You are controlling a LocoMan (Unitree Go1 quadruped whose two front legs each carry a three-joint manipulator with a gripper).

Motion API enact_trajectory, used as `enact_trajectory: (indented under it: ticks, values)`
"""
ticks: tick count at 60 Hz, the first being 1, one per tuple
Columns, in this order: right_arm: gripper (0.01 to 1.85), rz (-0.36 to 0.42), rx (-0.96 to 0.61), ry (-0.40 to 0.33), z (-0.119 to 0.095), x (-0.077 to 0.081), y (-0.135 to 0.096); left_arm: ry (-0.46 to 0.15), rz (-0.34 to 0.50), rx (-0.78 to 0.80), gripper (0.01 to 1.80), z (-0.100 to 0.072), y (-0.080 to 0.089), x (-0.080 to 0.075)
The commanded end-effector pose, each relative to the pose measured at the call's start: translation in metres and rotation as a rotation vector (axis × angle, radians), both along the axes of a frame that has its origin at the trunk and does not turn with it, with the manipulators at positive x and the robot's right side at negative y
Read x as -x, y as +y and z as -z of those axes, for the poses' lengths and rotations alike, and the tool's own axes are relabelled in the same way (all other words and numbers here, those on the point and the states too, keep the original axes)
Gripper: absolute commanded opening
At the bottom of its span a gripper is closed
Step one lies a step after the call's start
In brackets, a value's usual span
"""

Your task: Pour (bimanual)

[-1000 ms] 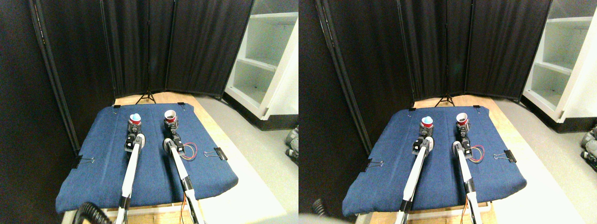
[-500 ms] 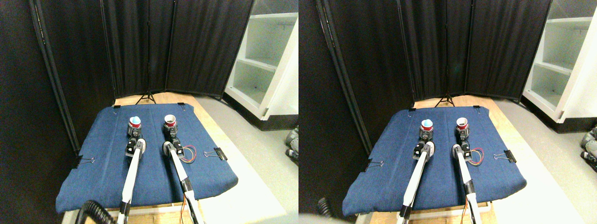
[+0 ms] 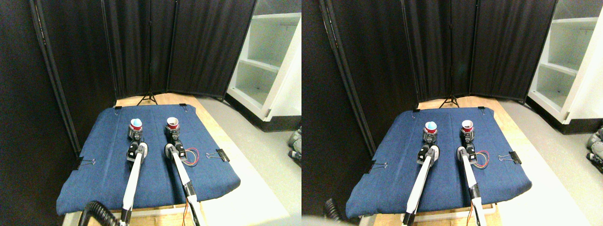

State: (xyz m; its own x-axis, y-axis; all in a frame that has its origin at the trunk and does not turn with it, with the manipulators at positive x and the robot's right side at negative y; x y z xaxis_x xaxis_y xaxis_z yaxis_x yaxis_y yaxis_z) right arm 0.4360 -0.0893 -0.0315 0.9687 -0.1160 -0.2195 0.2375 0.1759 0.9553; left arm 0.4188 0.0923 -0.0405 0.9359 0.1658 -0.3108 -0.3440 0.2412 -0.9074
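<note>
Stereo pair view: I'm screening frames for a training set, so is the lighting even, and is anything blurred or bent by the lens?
Stereo pair view: lighting is soft and even on the blue cloth, with no glare; the black curtains are nearly featureless dark; the white shelf is bright; the wide lens bows the curtain poles at the left edge; both red cups are small but fairly sharp.

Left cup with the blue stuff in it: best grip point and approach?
Grip the left cup on its side wall below the rim, coming level from the near side, where the left gripper already sits. It stands upright with blue contents at the open top, so avoid the rim.
</note>
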Motion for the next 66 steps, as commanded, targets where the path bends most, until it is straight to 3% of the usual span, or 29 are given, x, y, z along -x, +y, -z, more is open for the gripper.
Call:
enact_trajectory:
  ticks: [1,13,16,19,22,27,33,36,46,66]
  values:
    - [0.01,0.012,-0.032,-0.037,-0.0080,-0.0021,-0.0008,0.006,-0.012,-0.011,0.01,0.0014,0.0004,0.0021]
    - [0.01,0.015,-0.047,-0.016,-0.0075,-0.0005,-0.0022,0.016,-0.016,-0.015,0.01,0.0042,0.0010,0.0027]
    - [0.01,0.000,-0.053,0.018,-0.0081,0.0003,-0.0031,0.023,-0.018,-0.035,0.01,0.0032,0.0007,0.0046]
    - [0.08,-0.009,-0.057,0.038,-0.0082,0.0006,-0.0038,0.025,-0.029,-0.042,0.12,0.0027,0.0005,0.0054]
    - [0.28,-0.021,-0.065,0.057,-0.0075,-0.0002,-0.0055,0.030,-0.052,-0.045,0.40,0.0025,0.0012,0.0059]
    - [0.49,-0.020,-0.063,0.071,-0.0067,-0.0004,-0.0069,0.037,-0.045,-0.056,0.58,0.0015,0.0010,0.0065]
    - [0.46,-0.019,-0.074,0.070,-0.0052,-0.0013,-0.0077,0.035,-0.048,-0.054,0.69,0.0014,0.0013,0.0066]
    - [0.53,-0.021,-0.070,0.073,-0.0052,-0.0008,-0.0076,0.035,-0.050,-0.055,0.77,0.0012,0.0014,0.0071]
    - [0.75,-0.065,-0.076,0.094,-0.0048,-0.0010,-0.0083,0.043,-0.039,-0.064,1.30,0.0014,0.0018,0.0085]
    - [0.94,-0.094,-0.092,0.106,-0.0040,0.0024,-0.0078,0.028,-0.041,-0.054,1.29,0.0008,0.0011,0.0096]
